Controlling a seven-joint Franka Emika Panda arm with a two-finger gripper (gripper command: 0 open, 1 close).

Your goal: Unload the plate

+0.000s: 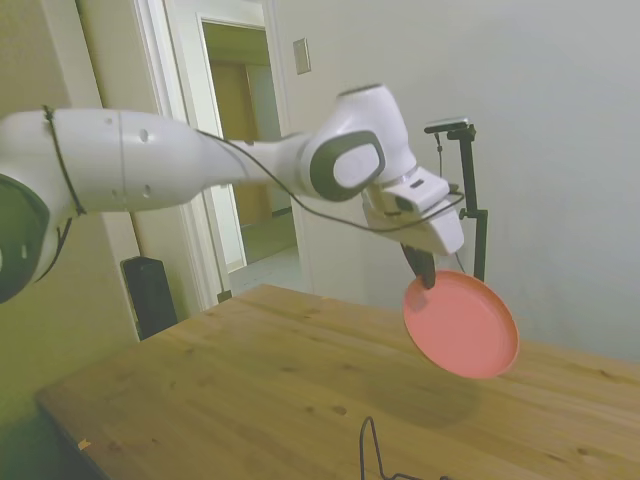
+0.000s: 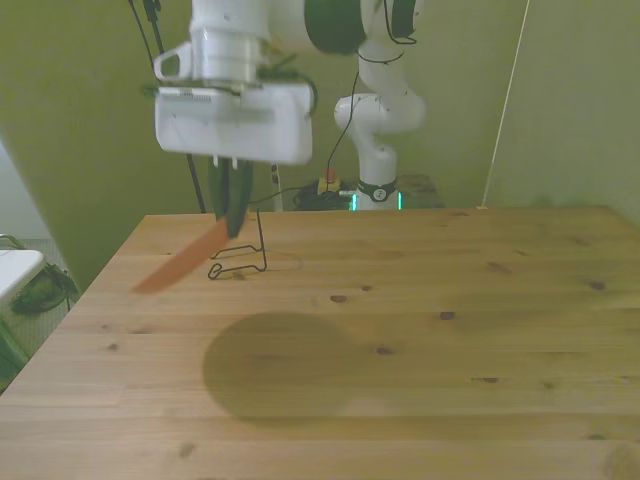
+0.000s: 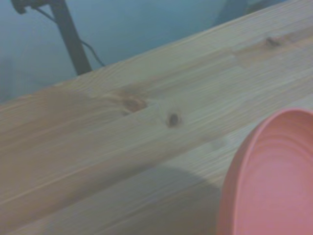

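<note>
Now, scene: a white arm carries the plate (image 1: 461, 323) in the air above a bare wooden desk (image 1: 250, 390).
Plate: salmon-pink and round, hanging well clear of the desk, tilted steeply so its hollow face turns outward in the side view; in the front view it shows nearly edge-on as a slanted orange streak (image 2: 182, 262).
Jaws: the gripper (image 1: 424, 268) has its dark jaws closed narrow on the plate's upper rim, so the plate hangs from that one point; that edge pinch likely explains the tilt.
Contents: nothing is seen on the plate; its inner face looks plain in the wrist view (image 3: 274, 181).
Rack: a thin wire rack (image 2: 240, 255) stands on the desk just behind the plate in the front view; it holds nothing, and the plate does not touch it.
Shadow: a broad round shadow (image 2: 280, 365) lies on the desk, nearer the camera than the rack, which fits a plate held high.
Stage: my judgement is that the plate is out of the rack and in transit; setting it down flat on the desk remains.
Risk: a rim pinch on smooth plastic may slip or swing.
</note>
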